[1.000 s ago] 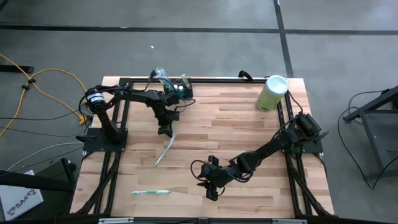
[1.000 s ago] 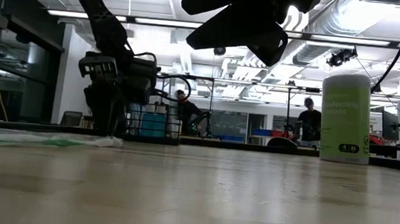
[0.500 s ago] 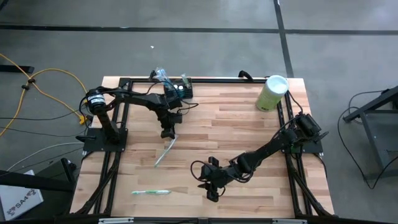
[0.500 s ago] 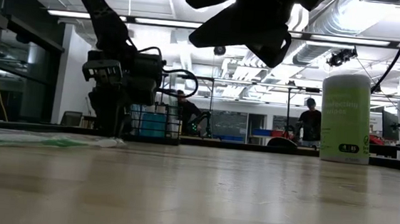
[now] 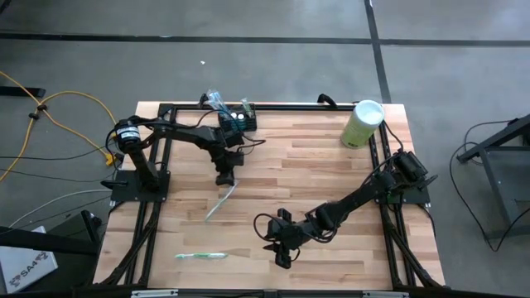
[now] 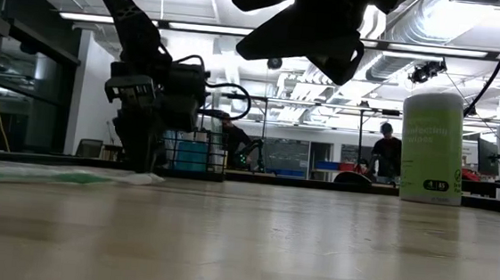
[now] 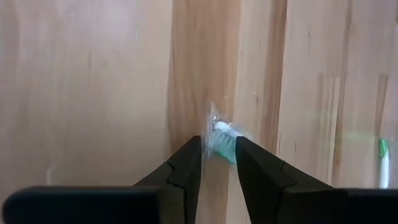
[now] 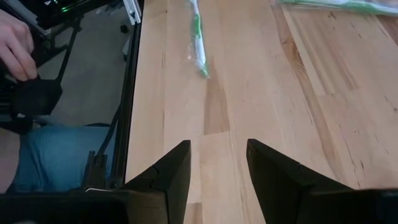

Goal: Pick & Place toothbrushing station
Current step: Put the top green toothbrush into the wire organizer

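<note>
Since a second ago the left gripper (image 5: 224,180) has been sliding toward the right side of the counter (image 5: 331,174) and down onto the far end of a wrapped toothbrush (image 5: 219,201), while the right arm has not been moving. In the left wrist view the gripper is straddling the wrapped tip (image 7: 222,138), its fingers (image 7: 186,163) standing narrow on either side and still closing in; I cannot tell whether they are pinching it yet.

Judging by this, the step in hand is the pick of this toothbrush. The next move is calling for the fingers to finish closing on the wrapper, then a lift and a carry back to the holder without the thin film slipping free.

Behind the left gripper, at the far edge of the counter, the toothbrushing station (image 5: 236,121) is sitting as a small black holder, with what looks like a wrapped brush (image 5: 217,101) already leaning out of it.

Nearer the front edge, the right gripper (image 5: 281,248) is hovering with its fingers moderately apart and nothing between them. Ahead of it a second toothbrush (image 8: 196,36) is lying flat on the wood. Far off in the right rear corner a pale green cylinder with white lid (image 5: 363,123) is standing upright.
</note>
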### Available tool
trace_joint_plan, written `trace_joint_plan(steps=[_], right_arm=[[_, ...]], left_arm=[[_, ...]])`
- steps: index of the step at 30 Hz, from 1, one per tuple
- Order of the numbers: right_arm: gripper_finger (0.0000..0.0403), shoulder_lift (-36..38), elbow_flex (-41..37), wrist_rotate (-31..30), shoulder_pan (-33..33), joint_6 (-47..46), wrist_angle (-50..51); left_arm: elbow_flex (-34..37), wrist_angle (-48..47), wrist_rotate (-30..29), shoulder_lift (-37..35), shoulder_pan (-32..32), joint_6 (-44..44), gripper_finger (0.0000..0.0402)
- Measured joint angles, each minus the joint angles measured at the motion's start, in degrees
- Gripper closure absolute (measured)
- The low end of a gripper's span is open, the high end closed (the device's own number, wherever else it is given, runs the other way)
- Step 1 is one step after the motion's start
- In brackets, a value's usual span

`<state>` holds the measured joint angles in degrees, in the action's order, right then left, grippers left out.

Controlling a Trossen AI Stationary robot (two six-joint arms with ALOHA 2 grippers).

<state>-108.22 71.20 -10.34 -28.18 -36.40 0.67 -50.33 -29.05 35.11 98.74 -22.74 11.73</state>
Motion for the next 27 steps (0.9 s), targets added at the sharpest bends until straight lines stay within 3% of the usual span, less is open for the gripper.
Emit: trace_joint_plan(steps=[11,27], right_arm=[[0.0255,0.0,0.0,0.0,0.0,0.0,0.0],[0.0255,0.0,0.0,0.0,0.0,0.2,0.0]], left_arm=[[0.0,1.0,-1.6,0.0,0.0,-3.6,0.0394],[-0.4,1.2,0.0,-0.6,0.0,-5.5,0.0401]])
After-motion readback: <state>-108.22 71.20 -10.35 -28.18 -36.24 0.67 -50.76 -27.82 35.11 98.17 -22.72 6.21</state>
